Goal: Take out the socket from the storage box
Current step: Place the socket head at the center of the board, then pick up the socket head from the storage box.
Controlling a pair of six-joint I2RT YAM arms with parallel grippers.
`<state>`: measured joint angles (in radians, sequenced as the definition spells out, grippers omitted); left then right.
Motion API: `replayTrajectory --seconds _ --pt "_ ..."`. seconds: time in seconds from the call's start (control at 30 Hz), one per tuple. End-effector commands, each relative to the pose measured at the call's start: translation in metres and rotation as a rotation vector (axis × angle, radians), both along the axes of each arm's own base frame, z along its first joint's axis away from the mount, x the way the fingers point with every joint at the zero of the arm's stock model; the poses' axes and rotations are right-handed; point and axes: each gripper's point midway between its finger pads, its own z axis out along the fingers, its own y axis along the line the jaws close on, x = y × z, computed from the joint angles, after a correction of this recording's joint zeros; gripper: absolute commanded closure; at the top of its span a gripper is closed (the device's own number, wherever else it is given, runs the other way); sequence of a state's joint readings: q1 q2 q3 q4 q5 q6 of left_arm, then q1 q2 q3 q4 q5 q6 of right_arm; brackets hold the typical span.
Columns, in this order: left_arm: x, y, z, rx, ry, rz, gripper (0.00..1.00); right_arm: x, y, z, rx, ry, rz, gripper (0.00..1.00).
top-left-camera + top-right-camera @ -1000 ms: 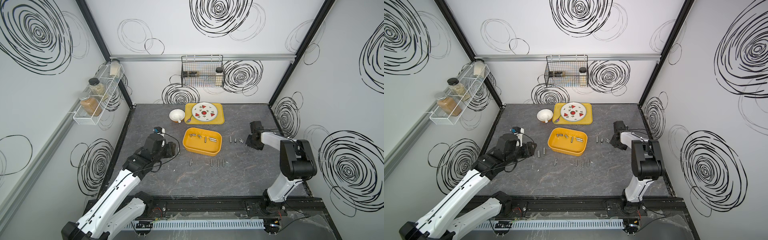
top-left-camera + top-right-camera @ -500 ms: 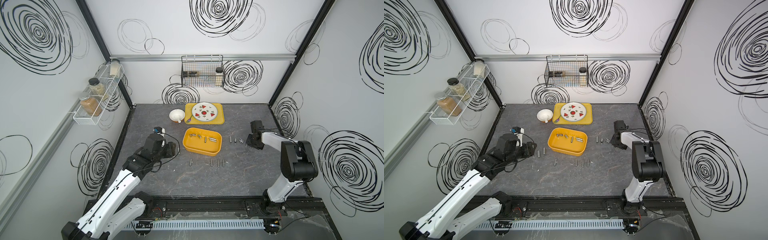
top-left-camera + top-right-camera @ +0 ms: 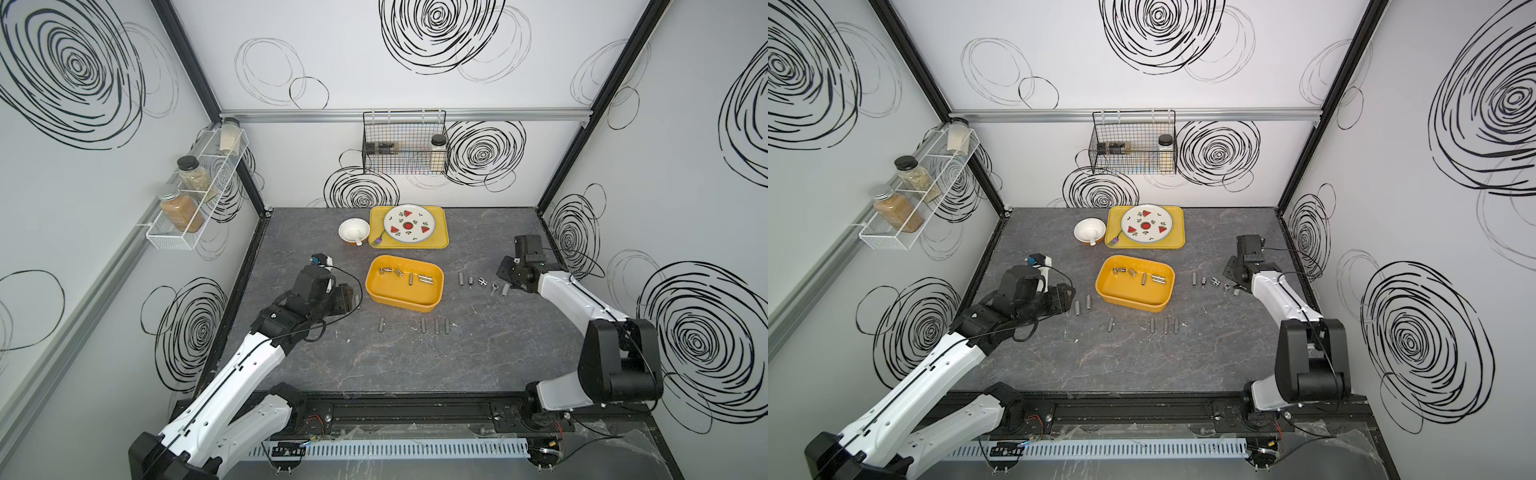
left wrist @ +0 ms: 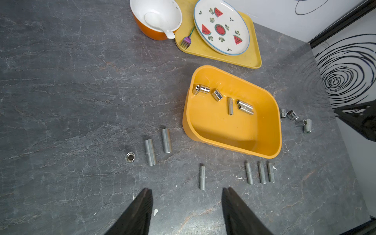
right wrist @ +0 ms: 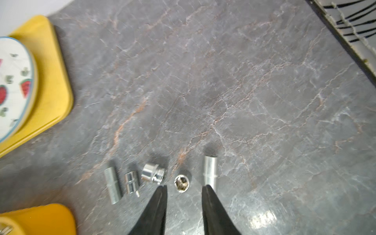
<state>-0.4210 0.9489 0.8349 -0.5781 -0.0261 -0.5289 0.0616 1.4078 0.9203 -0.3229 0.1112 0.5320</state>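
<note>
1. The right arm rose over the last second; the left arm held roughly still.
2. The left pincer (image 4: 186,193) and right pincer (image 5: 184,190) stood open and empty.
3. Several sockets (image 4: 231,105) remained in the storage box (image 4: 223,142), so the task looked unfinished.

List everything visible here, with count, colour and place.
storage box: 1, yellow-orange, table centre
sockets: at least 5, silver, in box
loose sockets: 12, silver, on table
tray: 1, yellow, behind box
plate: 1, white, on tray
fork: 1, purple, on tray
bowl: 1, orange, beside tray
spoon: 1, white, in bowl
basket: 1, black, back wall
shelf: 1, white, left wall
jars: 4, clear, shelf and basket
left gripper: 1, black, left of box
right gripper: 1, black, right of box
</note>
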Motion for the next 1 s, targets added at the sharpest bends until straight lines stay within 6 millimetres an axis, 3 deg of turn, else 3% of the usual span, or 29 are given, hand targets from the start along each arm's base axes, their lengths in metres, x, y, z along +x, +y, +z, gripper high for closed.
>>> replayTrajectory --seconds 0.0,0.13,0.2,0.4,0.5,0.7,0.97 --pt "0.014 -0.019 0.009 -0.025 -0.008 -0.007 0.39 -0.011 0.016 0.009 0.06 -0.049 0.065 0.66" --pt "0.028 -0.065 0.006 0.061 -0.022 -0.033 0.38 -0.021 0.037 0.018 0.119 -0.11 0.133 0.66" --pt "0.041 -0.089 -0.005 0.092 0.002 -0.051 0.38 -0.025 0.046 0.021 0.13 -0.125 0.161 0.66" --pt "0.09 -0.127 -0.039 0.152 0.054 -0.05 0.42 -0.032 0.063 0.03 0.179 -0.163 0.218 0.65" --pt "0.115 -0.131 -0.056 0.188 0.093 -0.03 0.46 -0.033 0.068 0.032 0.198 -0.168 0.231 0.65" --pt "0.153 -0.116 -0.088 0.183 0.15 0.046 0.49 -0.034 0.078 0.031 0.23 -0.168 0.265 0.65" --pt "0.172 -0.11 -0.136 0.278 0.225 0.115 0.55 -0.034 0.083 0.024 0.243 -0.143 0.275 0.65"
